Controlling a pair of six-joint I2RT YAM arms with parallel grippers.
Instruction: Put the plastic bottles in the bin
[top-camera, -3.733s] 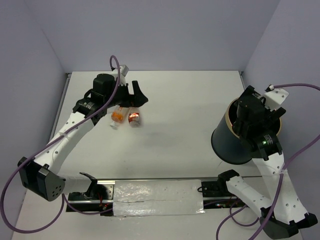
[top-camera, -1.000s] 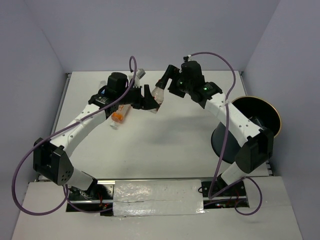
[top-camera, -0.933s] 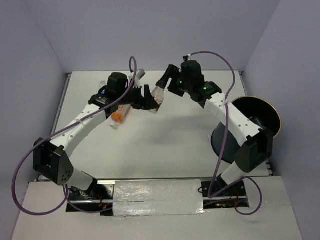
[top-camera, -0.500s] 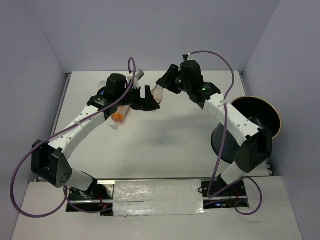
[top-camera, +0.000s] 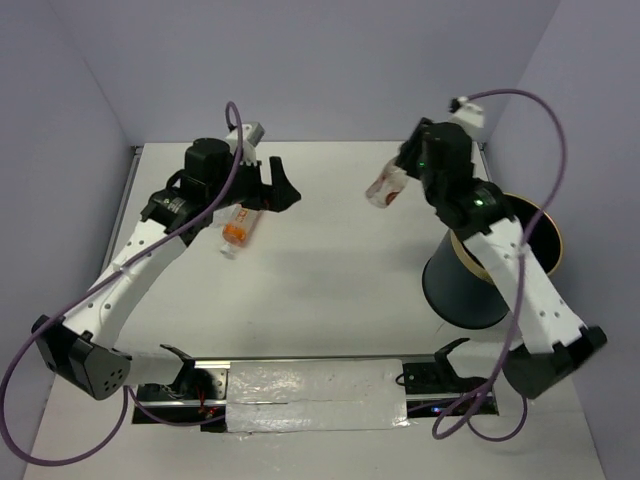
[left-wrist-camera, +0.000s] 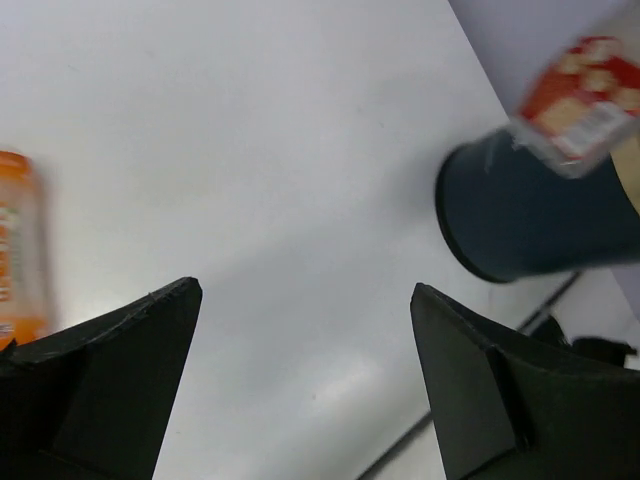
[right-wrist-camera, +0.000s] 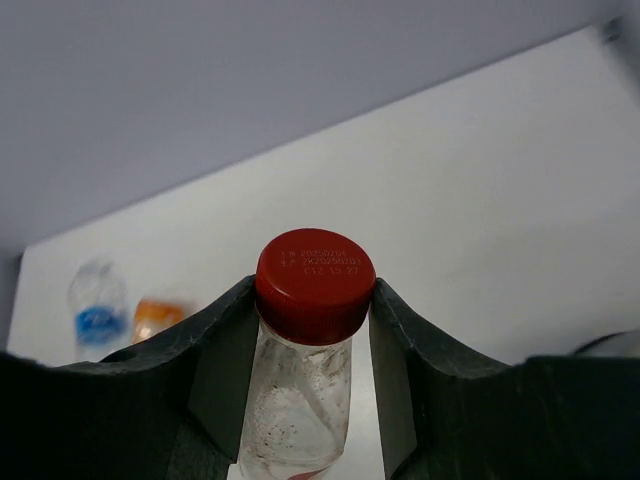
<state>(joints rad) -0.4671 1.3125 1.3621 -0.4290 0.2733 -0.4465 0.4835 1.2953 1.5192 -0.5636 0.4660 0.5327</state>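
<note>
Near the far left corner of the white table (top-camera: 330, 270), a small orange plastic bottle (top-camera: 236, 231) lies on its side just beside the left pincer (top-camera: 283, 186), whose jaws stand wide apart and empty. Towards the far right, the right pincer (top-camera: 399, 179) is clamped on a short clear bottle (top-camera: 384, 189) with red cap and red label, held above the table near the dark navy round bin (top-camera: 462, 285), tan-rimmed, at the right edge.

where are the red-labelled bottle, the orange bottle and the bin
red-labelled bottle (right-wrist-camera: 315, 283), right wrist view, on its red cap
orange bottle (top-camera: 237, 230), top external view, on its orange body
bin (top-camera: 462, 292), top external view, on its dark outer wall
</note>
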